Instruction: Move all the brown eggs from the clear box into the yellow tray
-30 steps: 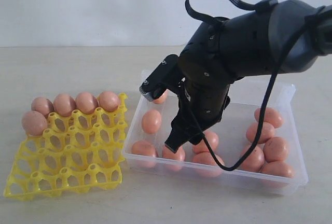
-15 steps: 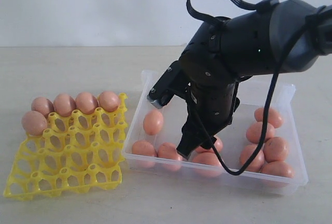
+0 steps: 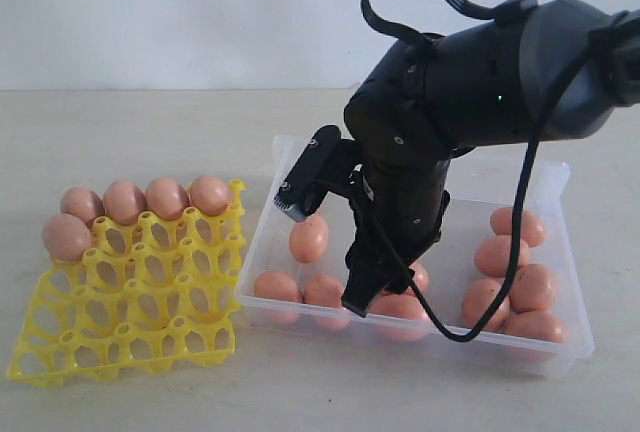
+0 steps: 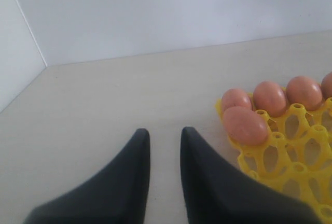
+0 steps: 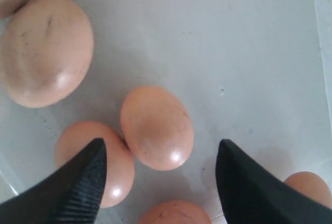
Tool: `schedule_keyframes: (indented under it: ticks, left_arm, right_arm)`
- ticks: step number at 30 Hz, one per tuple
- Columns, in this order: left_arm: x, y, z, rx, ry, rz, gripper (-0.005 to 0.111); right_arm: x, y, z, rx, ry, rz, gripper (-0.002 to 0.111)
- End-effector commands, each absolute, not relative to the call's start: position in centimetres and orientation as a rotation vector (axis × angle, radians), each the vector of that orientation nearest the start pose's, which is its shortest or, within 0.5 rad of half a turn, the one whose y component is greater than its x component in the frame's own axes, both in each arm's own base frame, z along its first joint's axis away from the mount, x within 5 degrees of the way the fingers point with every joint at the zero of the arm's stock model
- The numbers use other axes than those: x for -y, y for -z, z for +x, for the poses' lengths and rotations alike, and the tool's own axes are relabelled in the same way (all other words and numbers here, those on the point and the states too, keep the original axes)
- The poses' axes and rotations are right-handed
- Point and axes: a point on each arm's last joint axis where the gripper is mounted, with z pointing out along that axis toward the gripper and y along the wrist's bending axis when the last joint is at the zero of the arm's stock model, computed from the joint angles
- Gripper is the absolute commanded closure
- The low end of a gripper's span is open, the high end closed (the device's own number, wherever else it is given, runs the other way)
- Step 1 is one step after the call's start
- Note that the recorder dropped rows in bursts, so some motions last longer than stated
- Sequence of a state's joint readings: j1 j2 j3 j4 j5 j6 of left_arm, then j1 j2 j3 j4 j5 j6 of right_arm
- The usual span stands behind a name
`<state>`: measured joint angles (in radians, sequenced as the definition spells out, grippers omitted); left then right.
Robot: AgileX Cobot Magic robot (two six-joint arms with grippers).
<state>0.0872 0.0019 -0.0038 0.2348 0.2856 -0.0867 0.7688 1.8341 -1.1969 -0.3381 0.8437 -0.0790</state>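
Eggs (image 5: 156, 128): smooth shell, faint specks, slight gloss w/ small highlights. Box (image 3: 556, 178): clear plastic, glossy, floor a bit hazy. Tray (image 3: 232, 214): yellow plastic, smooth, semi-gloss. Table (image 3: 120, 132): pale, matt, material unclear. R fingers (image 5: 83, 193): black, matt, inner faces finely ribbed. L fingers (image 4: 124, 182): black, smooth, matt. Arm (image 3: 480, 72): black shell, prob. plastic, low sheen.

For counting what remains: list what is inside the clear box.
About ten brown eggs loose in the clear box; the arm covers its middle, possibly hiding more.
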Motion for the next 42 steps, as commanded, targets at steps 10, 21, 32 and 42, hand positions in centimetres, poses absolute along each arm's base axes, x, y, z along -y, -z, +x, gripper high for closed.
schedule_keyframes:
  ticks: [10,21,32,42]
  left_arm:
    - [-1.1,-18.8,5.4,-1.765,-0.22,-0.007,0.085]
    - [-1.1,-18.8,5.4,-1.765,-0.22,-0.007,0.085]
    - [-1.1,-18.8,5.4,-1.765,-0.22,-0.007,0.085]
    - [-1.1,-18.8,5.4,-1.765,-0.22,-0.007,0.085]
  right_arm:
    - [-22.2,-17.1,26.2,-2.394,0.288,-1.625,0.049]
    - [-21.9,-17.2,27.0,-2.337,0.308,-1.628,0.049]
    - [-21.7,-17.3,27.4,-2.314,0.332,-1.614,0.049]
    - [-21.8,-17.3,27.7,-2.264,0.355,-1.633,0.049]
